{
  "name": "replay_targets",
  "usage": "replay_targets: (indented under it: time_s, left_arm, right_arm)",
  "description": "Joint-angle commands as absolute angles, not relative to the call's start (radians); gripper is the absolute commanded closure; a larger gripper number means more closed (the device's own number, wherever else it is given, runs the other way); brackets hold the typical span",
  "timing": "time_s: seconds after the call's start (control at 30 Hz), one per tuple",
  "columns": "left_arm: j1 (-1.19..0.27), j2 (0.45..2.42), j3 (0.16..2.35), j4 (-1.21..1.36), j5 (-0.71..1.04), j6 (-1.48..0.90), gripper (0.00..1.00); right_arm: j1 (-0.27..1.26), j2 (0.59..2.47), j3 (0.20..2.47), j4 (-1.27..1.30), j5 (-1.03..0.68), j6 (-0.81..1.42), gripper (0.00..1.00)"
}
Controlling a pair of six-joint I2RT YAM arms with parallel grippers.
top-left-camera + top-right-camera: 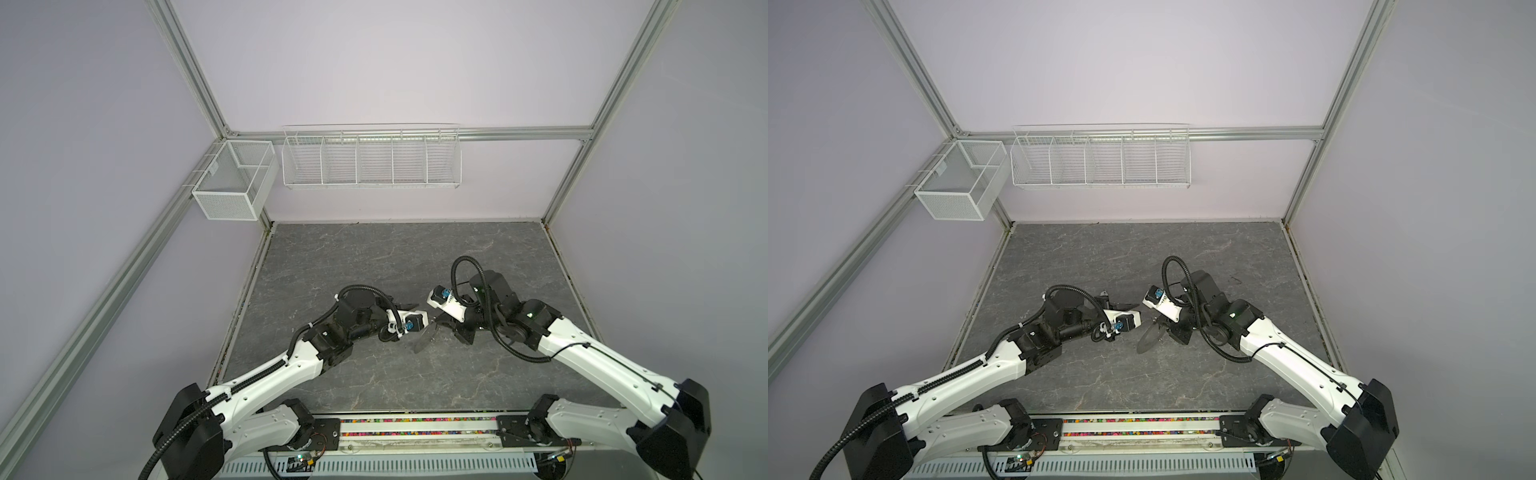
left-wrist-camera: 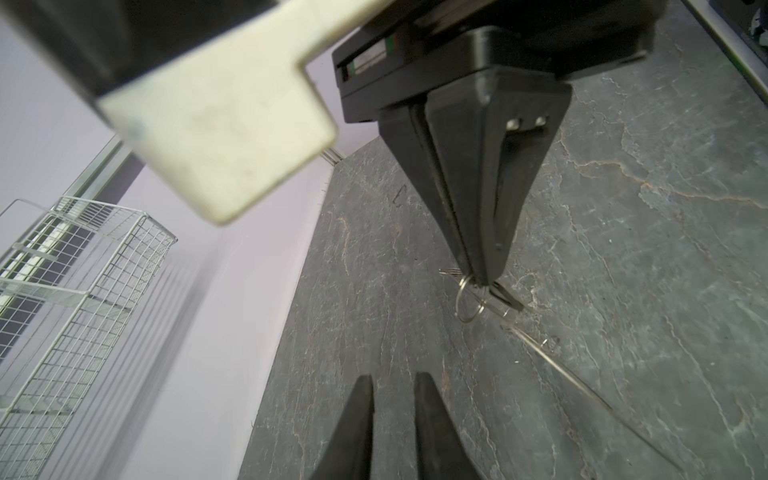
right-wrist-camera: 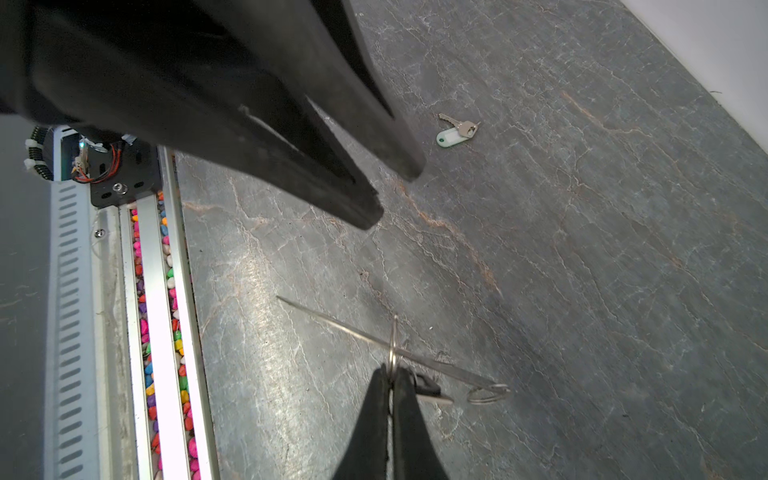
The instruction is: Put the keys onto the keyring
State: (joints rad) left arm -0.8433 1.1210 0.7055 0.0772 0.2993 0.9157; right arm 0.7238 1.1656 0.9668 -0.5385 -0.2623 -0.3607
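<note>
The right gripper (image 3: pixel 391 370) is pinched shut on the small split ring (image 3: pixel 393 338) of the black-tagged key (image 3: pixel 426 384); that ring crosses the keyring (image 3: pixel 332 319), which is seen edge-on and tilted; beyond, the left gripper (image 3: pixel 395 193) hangs with its fingers slightly parted, holding nothing. Farther off, the white-tagged key (image 3: pixel 456 129) lies flat on the table (image 3: pixel 582 249), well apart.

Black-tagged key (image 3: pixel 428 386) largely behind the right pincer (image 3: pixel 391 370), blade and teeth indiscernible.
</note>
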Motion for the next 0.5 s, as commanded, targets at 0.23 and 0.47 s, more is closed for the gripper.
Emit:
replay_targets:
  time_s: [0.23,0.47]
  left_arm:
    - [-0.878,1.193,0.807,-0.022,0.34,0.995,0.8]
    - [-0.894,1.227,0.836,-0.053,0.347,0.993,0.79]
  right_arm:
    - [0.731,1.199,1.015,-0.57,-0.296,-0.391,0.93]
    - [0.731,1.204,1.024,-0.571,-0.301,-0.396,0.93]
